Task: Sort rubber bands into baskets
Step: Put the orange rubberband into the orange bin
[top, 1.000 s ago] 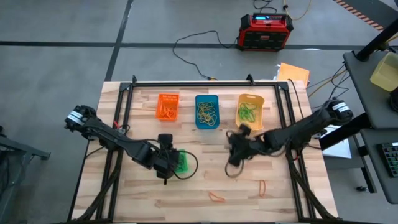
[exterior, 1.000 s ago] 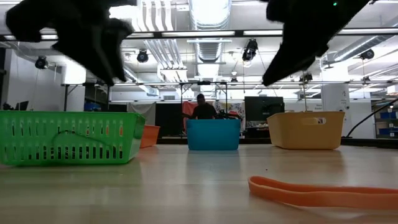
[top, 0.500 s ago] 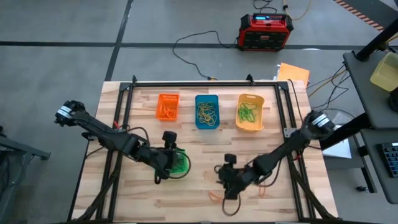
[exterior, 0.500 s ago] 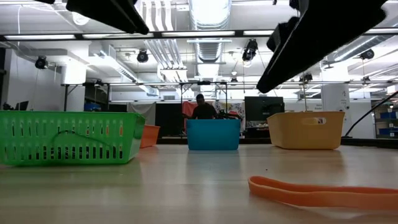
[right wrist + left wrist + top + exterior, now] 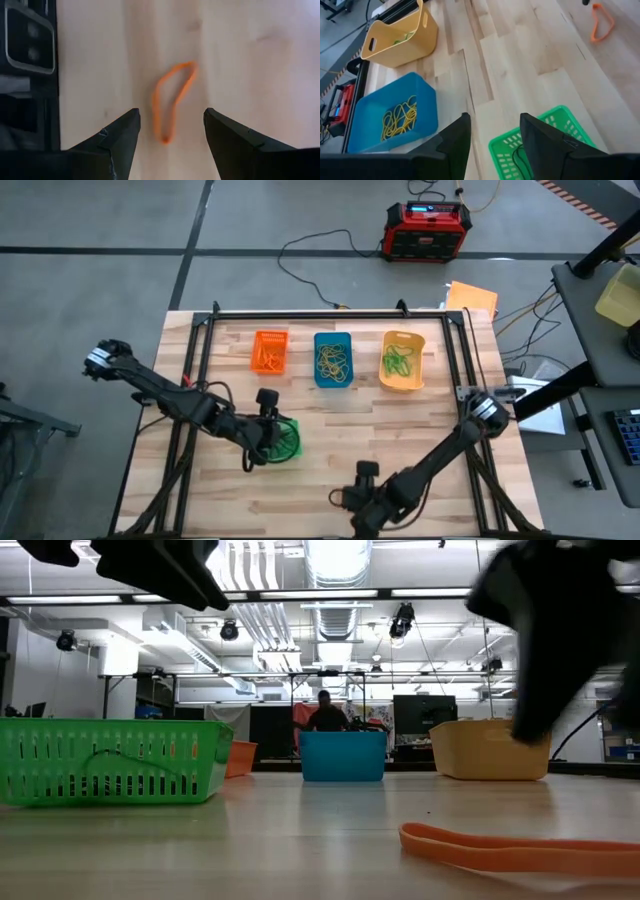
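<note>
Right wrist view: open right tool (image 5: 170, 132) over orange band (image 5: 171, 101).

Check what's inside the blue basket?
Yellow rubber bands lie tangled on the floor of the blue basket. Nothing else shows inside; whatever sits beneath the tangle is covered.

Red-and-black box (image 5: 428, 229) on floor beyond table; black cable (image 5: 320, 248) trailing; person (image 5: 326, 716), possibly seated, far off.

- Lighting even and bright; ceiling strip lights (image 5: 330, 592) glare in the low view.
- My right gripper (image 5: 560, 635) smears with motion blur.
- Near orange band (image 5: 520, 852) reads soft.
</note>
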Controlling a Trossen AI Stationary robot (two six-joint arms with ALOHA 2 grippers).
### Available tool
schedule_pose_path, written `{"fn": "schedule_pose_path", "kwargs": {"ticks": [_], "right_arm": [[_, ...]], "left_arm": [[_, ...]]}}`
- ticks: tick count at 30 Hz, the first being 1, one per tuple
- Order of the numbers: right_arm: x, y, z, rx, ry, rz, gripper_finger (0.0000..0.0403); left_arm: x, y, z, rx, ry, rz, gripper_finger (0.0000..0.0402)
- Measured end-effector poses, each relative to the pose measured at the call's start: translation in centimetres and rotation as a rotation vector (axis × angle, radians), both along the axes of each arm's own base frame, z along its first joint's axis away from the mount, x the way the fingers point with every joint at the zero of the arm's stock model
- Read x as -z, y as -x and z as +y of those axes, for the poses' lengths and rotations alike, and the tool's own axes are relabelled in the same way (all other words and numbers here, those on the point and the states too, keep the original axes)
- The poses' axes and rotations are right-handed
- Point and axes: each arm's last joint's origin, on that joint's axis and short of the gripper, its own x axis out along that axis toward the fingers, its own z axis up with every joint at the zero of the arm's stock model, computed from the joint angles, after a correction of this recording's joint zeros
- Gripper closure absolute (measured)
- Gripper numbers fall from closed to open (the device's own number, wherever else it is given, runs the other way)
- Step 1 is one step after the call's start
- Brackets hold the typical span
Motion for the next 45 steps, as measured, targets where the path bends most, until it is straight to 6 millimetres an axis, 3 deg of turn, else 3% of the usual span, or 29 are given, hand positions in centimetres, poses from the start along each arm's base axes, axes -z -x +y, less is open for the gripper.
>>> {"fn": "schedule_pose_path", "kwargs": {"ticks": [7, 13, 17, 24, 32, 39, 45], "right_arm": [[4.0, -0.1, 1.5, 0.077, -0.003, 0.083, 0.0188], [5.0, -0.2, 1.7, 0.096, 0.003, 0.088, 0.0202], [5.0, -0.2, 1.6, 0.091, 0.008, 0.092, 0.0253], [5.1, -0.3, 1.3, 0.053, 0.047, 0.093, 0.0382], [3.1, -0.2, 0.7, -0.021, 0.171, 0.012, 0.0393], [-0.1, 0.4, -0.7, -0.085, 0.3, -0.031, 0.0394], [-2.9, -0.4, -2.8, -0.153, 0.475, -0.117, 0.0394]], "left_arm": [[0.0, -0.3, -0.2, 0.031, -0.026, -0.014, 0.0247], [-0.3, -0.6, -0.3, 0.113, -0.112, -0.04, 0.0247], [-0.4, -0.7, -0.3, 0.151, -0.157, -0.043, 0.0247], [-0.4, -0.7, -0.4, 0.152, -0.134, -0.043, 0.0247], [-0.2, -0.5, -1.2, 0.327, 0.12, 0.017, 0.0247], [0.0, -0.8, -1.4, 0.225, 0.257, 0.015, 0.0247], [0.1, -2.0, -2.1, 0.216, 0.327, -0.06, 0.0247]]}}
